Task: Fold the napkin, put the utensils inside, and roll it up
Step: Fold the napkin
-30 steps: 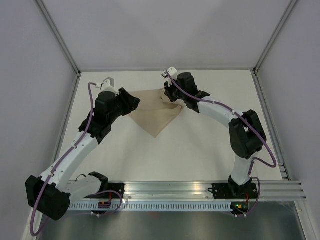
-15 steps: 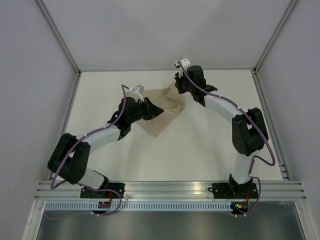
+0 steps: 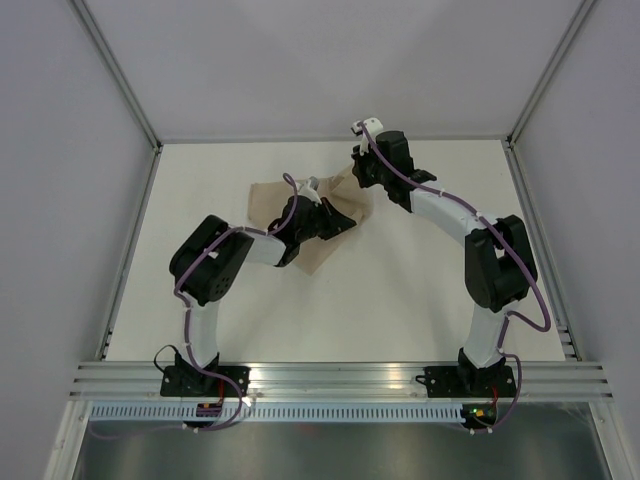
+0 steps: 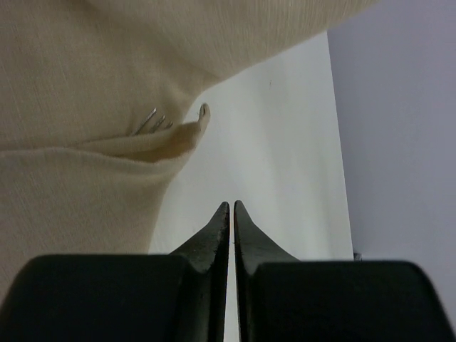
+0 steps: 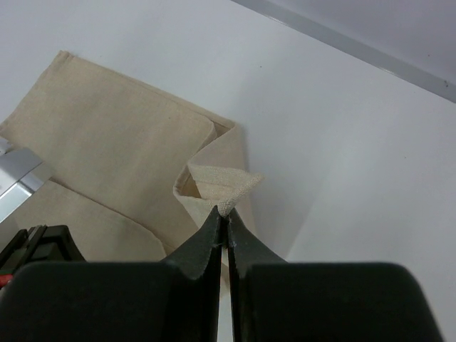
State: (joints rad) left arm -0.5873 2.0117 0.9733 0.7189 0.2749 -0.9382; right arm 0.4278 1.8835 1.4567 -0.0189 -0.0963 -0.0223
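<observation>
The tan napkin (image 3: 268, 200) lies folded at the back middle of the table, partly under my left arm. Its raised right corner is pinched in my right gripper (image 3: 362, 185), which is shut on the napkin (image 5: 107, 135) with the cloth tip right at its jaws (image 5: 225, 211). My left gripper (image 3: 345, 222) rests over the napkin's right part. In the left wrist view this gripper (image 4: 232, 205) is shut with nothing in it, over bare table beside the napkin (image 4: 85, 71). Silvery prongs of the utensils (image 4: 152, 121) poke out from under a fold. The handle is hidden.
The white tabletop (image 3: 400, 290) is bounded by grey enclosure walls with metal posts at the back corners. An aluminium rail (image 3: 340, 378) carrying both arm bases runs along the near edge. My left arm's gripper and wrist camera show over the cloth in the right wrist view.
My left arm swung from the napkin's left side across to its right part, and its jaws closed. The napkin's left corner is now uncovered. The right gripper shifted slightly back, still holding its corner.
</observation>
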